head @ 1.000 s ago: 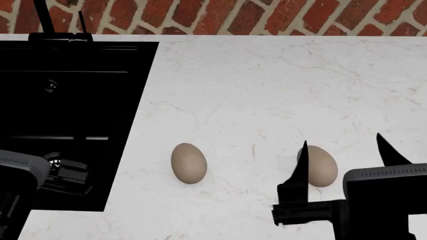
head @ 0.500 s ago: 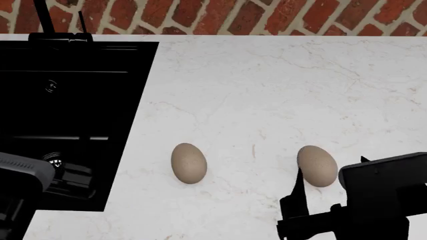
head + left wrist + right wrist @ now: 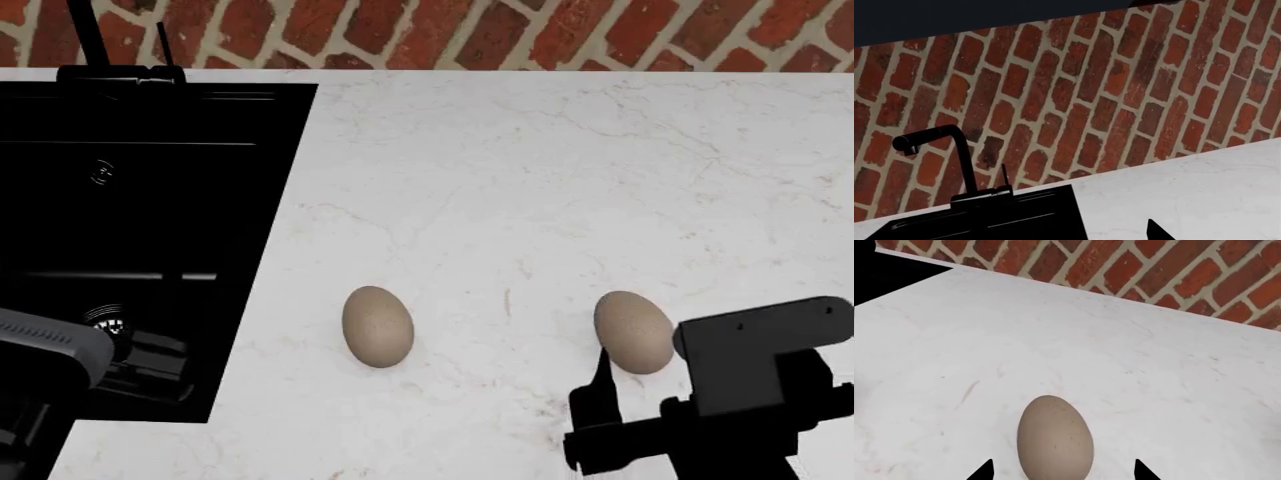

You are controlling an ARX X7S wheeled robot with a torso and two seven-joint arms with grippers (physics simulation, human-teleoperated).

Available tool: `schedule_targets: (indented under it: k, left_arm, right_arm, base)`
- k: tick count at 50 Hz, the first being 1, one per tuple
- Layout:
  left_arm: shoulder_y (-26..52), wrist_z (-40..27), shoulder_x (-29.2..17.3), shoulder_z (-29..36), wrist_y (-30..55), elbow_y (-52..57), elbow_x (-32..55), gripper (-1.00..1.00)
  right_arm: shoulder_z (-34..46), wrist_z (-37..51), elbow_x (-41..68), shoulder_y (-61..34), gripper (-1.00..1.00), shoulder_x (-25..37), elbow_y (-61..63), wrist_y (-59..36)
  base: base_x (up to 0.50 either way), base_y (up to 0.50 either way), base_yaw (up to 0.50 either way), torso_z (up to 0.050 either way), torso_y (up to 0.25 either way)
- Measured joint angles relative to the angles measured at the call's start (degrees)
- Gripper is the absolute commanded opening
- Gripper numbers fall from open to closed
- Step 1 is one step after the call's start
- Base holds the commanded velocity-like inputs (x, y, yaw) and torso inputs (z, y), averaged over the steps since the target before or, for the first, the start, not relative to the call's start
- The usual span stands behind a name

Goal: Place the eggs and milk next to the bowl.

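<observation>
**Right gripper open around one egg**

We see two eggs lying on the white marble counter (image 3: 561,170), well apart. The left egg (image 3: 378,326) sits just below the centre of the head view, clear of both arms. The right egg (image 3: 633,332) lies at lower right, just beside the dark body of our right gripper (image 3: 641,395), which fills the lower right corner.

In the right wrist view the same egg (image 3: 1055,438) rests low in the frame, between the two dark fingertips (image 3: 983,471) showing at the bottom edge; the jaws stand apart on either side of it, and we cannot tell if they touch it.

Our left gripper (image 3: 1157,231) shows only one dark tip, so we cannot tell its state. The black sink (image 3: 134,230) takes the left side, its tap (image 3: 937,150) before the brick wall (image 3: 1121,90).
</observation>
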State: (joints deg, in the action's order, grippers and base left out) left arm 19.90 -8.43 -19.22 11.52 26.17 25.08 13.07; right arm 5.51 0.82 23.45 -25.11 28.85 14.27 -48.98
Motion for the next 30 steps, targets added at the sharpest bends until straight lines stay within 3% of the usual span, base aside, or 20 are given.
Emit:
schedule_targets:
  k: [30]
  left_arm:
    - [0.7, -0.6, -0.6, 1.2, -0.1, -0.8, -0.6, 1.00]
  right_arm:
    - [5.5, -5.0, -3.3, -8.0, 1.00, -3.9, -22.5, 11.4]
  base:
    - [0.00, 0.00, 0.00, 0.000, 0.000]
